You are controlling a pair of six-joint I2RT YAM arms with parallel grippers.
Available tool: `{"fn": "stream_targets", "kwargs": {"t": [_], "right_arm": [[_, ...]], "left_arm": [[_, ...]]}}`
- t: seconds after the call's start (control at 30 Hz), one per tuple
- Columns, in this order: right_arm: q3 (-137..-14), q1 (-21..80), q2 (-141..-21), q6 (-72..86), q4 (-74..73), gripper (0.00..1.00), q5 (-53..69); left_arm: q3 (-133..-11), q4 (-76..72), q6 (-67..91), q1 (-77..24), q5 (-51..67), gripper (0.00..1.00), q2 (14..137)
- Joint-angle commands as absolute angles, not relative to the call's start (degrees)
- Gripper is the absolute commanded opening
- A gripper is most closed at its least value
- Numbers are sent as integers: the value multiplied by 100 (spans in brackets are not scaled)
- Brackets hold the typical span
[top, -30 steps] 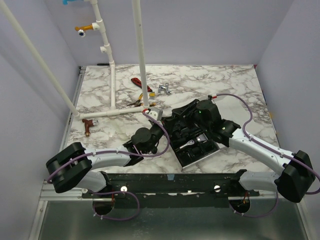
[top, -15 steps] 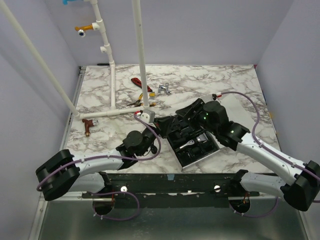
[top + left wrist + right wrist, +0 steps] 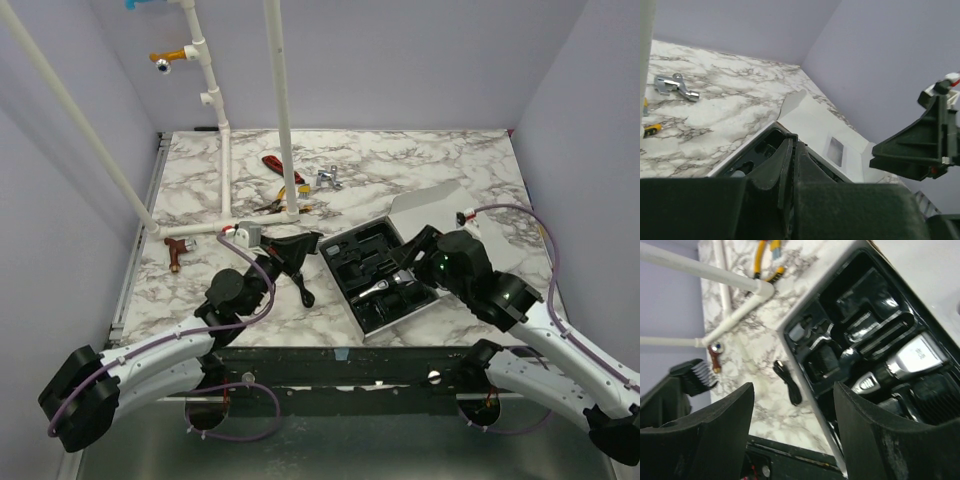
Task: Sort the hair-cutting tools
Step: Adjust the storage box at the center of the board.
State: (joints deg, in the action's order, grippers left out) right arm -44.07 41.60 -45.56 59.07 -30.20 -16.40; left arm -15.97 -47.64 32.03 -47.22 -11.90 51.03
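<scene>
The open black case [image 3: 352, 308] lies at centre, its white lid [image 3: 432, 205] folded back. Moulded slots hold black attachments and the slim clipper [image 3: 386, 287] with its silver blade end [image 3: 914, 356]. My left gripper [image 3: 305, 243] hovers just left of the case, its jaws pressed together. A black toothed clipper guard [image 3: 700, 373] sticks out from it in the right wrist view. In the left wrist view the left gripper [image 3: 791, 142] points at the case's corner. My right gripper [image 3: 794, 387] hangs open over the case's right side, nothing between its fingers [image 3: 408, 262].
A coiled black cable [image 3: 300, 285] lies on the marble beside the case. A white pipe frame [image 3: 225, 170] stands at back left, with red and yellow pliers [image 3: 277, 185] and a chrome fitting [image 3: 328, 178] near it. A reddish-brown T-piece [image 3: 177, 250] lies at far left.
My left gripper drew back leftward out of the case and closed tighter. The right arm pulled away to the right, uncovering the lid, and its jaws spread wider.
</scene>
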Motion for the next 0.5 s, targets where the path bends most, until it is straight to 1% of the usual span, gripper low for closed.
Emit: {"fn": "stream_targets", "kwargs": {"t": [0.0, 0.13, 0.3, 0.47], "right_arm": [[-3963, 4144, -4098, 6308, -4276, 68, -1883], [-3833, 4148, -3889, 6834, -4819, 67, -2025], [-3843, 4148, -4304, 6788, -5020, 62, -1393], [-3704, 4148, -4378, 6811, -5251, 61, -961]], "left_arm": [[-1438, -4590, 3675, -4599, -408, 0, 4594], [-1265, -4529, 3880, -4502, -360, 0, 4294], [-967, -4665, 4179, -4413, -309, 0, 4125], [-692, -4996, 4297, -4406, -218, 0, 4039]]}}
